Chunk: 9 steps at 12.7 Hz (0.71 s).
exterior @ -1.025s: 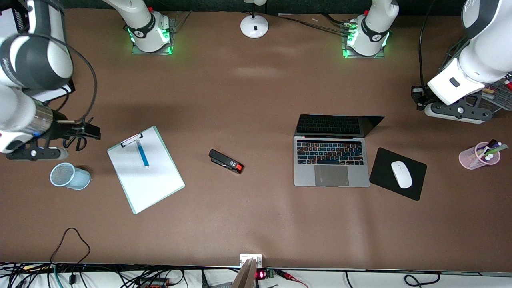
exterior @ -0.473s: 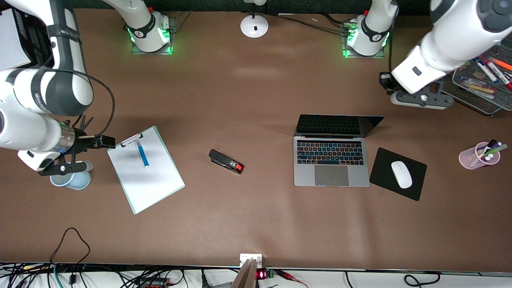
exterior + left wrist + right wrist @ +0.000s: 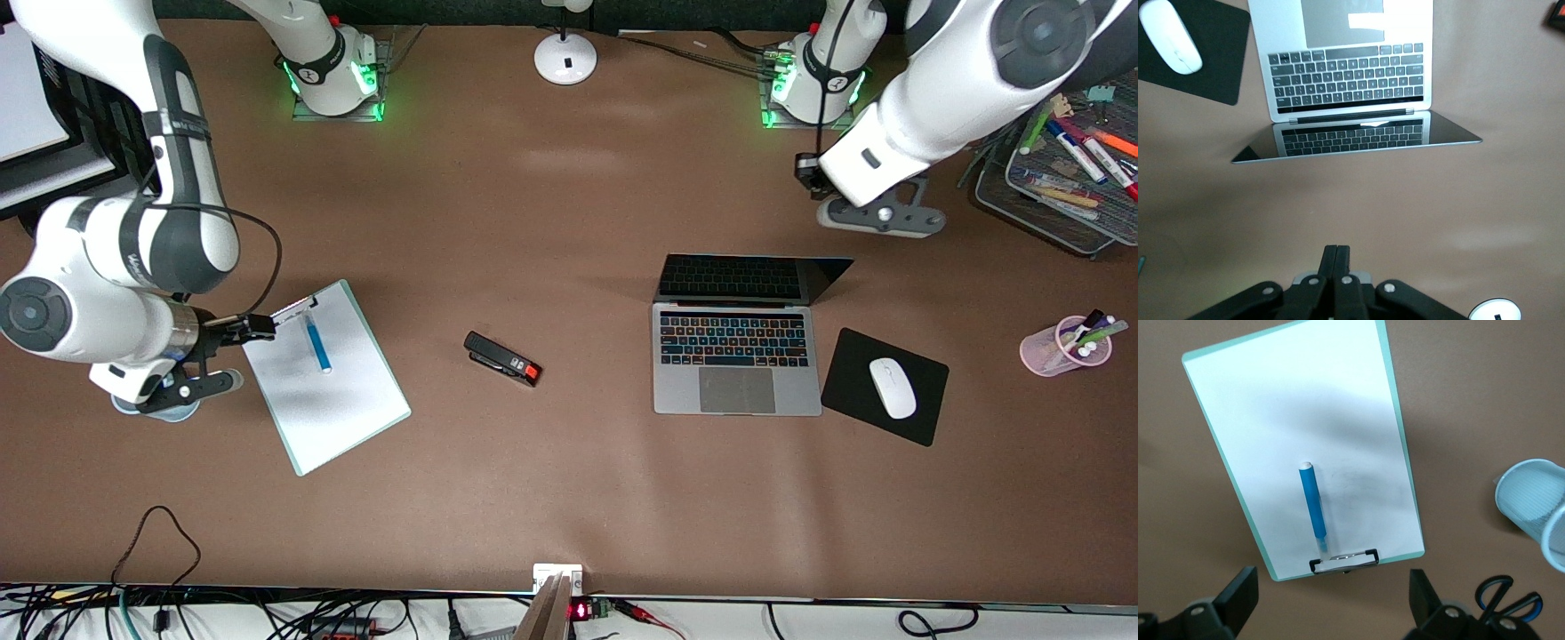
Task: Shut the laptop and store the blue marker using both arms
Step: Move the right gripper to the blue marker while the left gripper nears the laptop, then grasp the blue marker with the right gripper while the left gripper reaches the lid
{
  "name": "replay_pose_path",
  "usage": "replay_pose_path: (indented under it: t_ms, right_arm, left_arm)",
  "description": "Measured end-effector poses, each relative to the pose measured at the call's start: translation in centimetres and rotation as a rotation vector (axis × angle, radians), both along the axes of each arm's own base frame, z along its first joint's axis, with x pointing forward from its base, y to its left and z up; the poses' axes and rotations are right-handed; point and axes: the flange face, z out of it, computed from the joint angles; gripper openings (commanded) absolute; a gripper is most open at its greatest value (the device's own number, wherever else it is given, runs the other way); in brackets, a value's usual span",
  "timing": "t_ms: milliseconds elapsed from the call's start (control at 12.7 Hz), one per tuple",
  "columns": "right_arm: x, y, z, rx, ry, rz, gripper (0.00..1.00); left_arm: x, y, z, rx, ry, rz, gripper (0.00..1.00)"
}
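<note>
The laptop (image 3: 736, 356) lies open on the table with its dark screen tilted back; it also shows in the left wrist view (image 3: 1351, 67). The blue marker (image 3: 316, 342) lies on a white clipboard (image 3: 329, 409) near its clip, as the right wrist view (image 3: 1311, 500) also shows. My right gripper (image 3: 182, 388) is up in the air beside the clipboard's clip end, with its fingers wide open and empty (image 3: 1331, 613). My left gripper (image 3: 876, 218) is over bare table between the laptop's screen and the left arm's base, fingers shut and empty (image 3: 1336, 257).
A black stapler (image 3: 502, 358) lies between clipboard and laptop. A white mouse (image 3: 892, 388) sits on a black pad (image 3: 849, 364) beside the laptop. A pink pen cup (image 3: 1045, 351) and a mesh tray (image 3: 1058, 209) stand at the left arm's end. A blue mesh cup (image 3: 1531, 493) and scissors (image 3: 1508, 597) are near the right gripper.
The right arm has come down beside the clipboard's clip. The left arm has moved from the mesh tray toward the laptop's screen.
</note>
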Motion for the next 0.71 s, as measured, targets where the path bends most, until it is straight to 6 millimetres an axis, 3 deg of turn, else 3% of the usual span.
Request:
replay_pose_path:
  t_ms: [158, 315, 710]
  right_arm:
    - [0.3, 0.1, -1.2, -0.002, 0.001, 0.021, 1.00]
    - [0.4, 0.6, -2.5, -0.004, 0.009, 0.038, 1.00]
    - [0.9, 2.6, -6.3, -0.018, 0.005, 0.073, 1.00]
  left_arm:
    - [-0.8, -1.7, -3.5, 0.003, 0.009, -0.023, 0.00]
    - [-1.4, -2.9, -5.7, 0.003, -0.007, -0.029, 0.00]
    - [-2.1, -2.1, -12.4, -0.010, -0.076, 0.003, 0.00]
